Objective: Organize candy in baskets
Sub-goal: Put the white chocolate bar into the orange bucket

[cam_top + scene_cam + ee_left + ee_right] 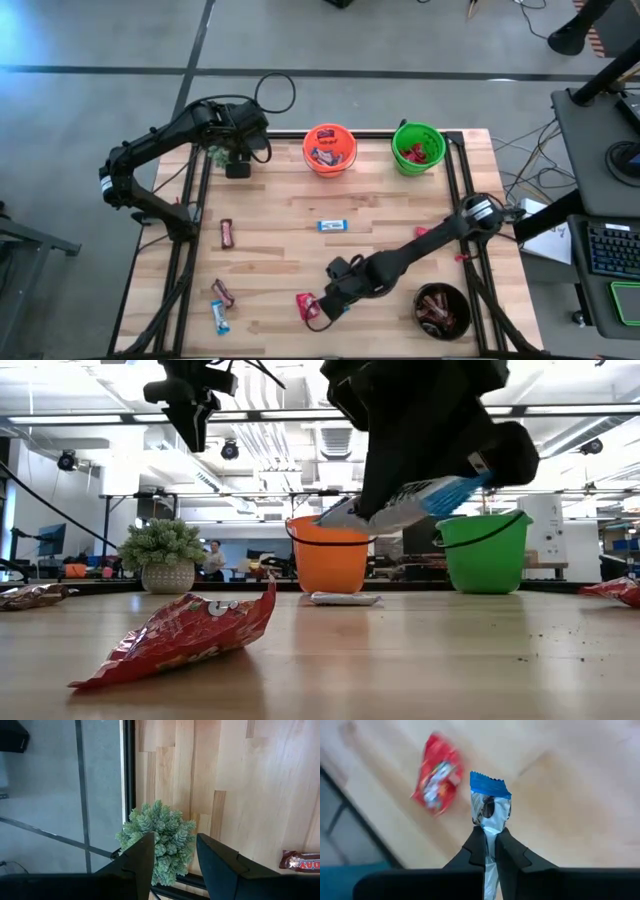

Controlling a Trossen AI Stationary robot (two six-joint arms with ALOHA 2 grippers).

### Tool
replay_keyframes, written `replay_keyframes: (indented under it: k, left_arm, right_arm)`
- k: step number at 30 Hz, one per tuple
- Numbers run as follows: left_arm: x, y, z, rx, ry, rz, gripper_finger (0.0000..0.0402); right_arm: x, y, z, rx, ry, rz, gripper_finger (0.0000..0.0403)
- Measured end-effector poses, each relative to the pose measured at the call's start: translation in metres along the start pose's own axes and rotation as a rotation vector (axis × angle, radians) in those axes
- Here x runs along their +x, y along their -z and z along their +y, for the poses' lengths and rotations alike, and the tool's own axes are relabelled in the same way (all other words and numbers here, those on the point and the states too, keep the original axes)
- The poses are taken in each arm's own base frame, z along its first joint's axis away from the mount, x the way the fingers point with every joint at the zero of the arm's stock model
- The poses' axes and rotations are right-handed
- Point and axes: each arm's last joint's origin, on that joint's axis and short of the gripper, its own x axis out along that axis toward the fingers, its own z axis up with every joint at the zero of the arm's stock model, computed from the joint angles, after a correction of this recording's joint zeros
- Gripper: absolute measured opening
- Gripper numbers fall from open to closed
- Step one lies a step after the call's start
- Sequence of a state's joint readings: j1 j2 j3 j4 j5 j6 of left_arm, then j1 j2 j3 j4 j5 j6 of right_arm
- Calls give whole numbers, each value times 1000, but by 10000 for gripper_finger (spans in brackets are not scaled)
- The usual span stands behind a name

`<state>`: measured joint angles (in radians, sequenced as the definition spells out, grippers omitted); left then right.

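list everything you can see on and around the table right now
orange plastic pail: one, far edge, middle, candy inside
green plastic pail: one, far edge, right of the orange one, red candy inside
black round bowl: one, near right corner, brown candy inside
red shiny candy packets: two, one near edge, middle, one at right by the right arm, lying on the wood
blue-and-white wrapped candy bar: one, lifted off the table in the right gripper
loose candies on the table: one blue-and-white at centre, one brown to the left, a brown and a blue at near left
grey-green fuzzy plant: one, far left corner
left gripper: open, above the plant
right gripper: shut on the candy bar
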<state>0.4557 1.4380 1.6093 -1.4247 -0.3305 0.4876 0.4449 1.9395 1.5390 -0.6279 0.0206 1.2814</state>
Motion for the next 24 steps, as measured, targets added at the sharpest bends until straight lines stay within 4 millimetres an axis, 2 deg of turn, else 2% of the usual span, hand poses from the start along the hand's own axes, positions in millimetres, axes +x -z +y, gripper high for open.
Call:
replay_keyframes:
  k: [7, 17, 24]
  left_arm:
    - [0, 0, 0, -6, 1, 0, 129]
    - [0, 0, 0, -34, 0, -2, 129]
    - [0, 0, 0, -41, 0, -3, 129]
  right_arm:
    - [-42, -22, -5, -28, 70, -109, 9]
    - [-74, -76, -31, -92, 120, -192, 9]
    - [-99, -119, -60, -146, 173, -231, 9]
